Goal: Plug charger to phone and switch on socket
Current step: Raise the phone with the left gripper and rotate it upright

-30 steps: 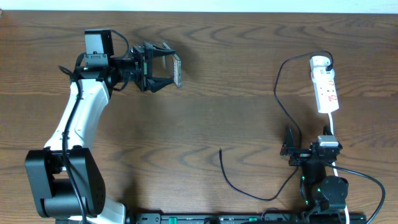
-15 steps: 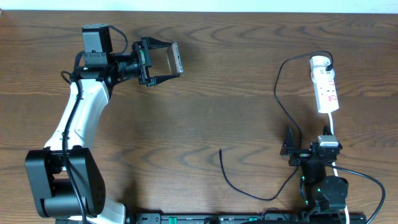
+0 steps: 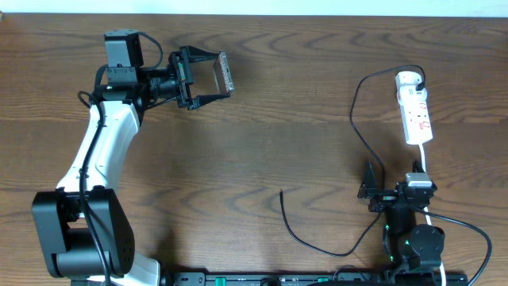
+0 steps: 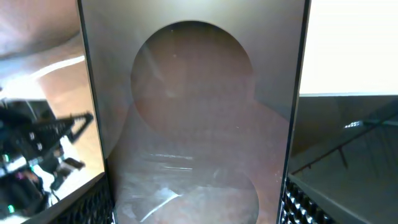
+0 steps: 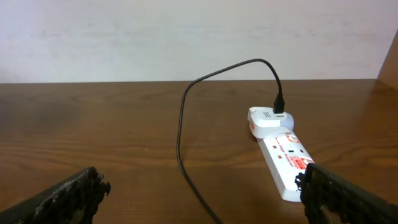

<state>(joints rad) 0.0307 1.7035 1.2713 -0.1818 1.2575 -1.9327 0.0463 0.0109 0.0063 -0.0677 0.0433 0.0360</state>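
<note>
- The left gripper [image 3: 225, 76], over the far left of the brown wooden table [image 3: 238, 159], has its jaws closed on the long sides of the flat, dark brown-black rectangular phone [image 4: 196, 124], which bears a circle mark. From above the phone appears edge-on, likely so that one end is left free for plugging.
- The right gripper [image 5: 200, 179] sits folded at the near right edge, jaws spread wide and empty. It faces the narrow white power-strip socket [image 5: 283, 158] with red markings, probably placed ready for the cable.
- The long thin black charger [image 3: 352, 111] cable is plugged in at the socket's far end. Its loose tip lies on bare wood mid-table, well apart from the phone.
- Count: one phone, one charger, one socket, two grippers.
</note>
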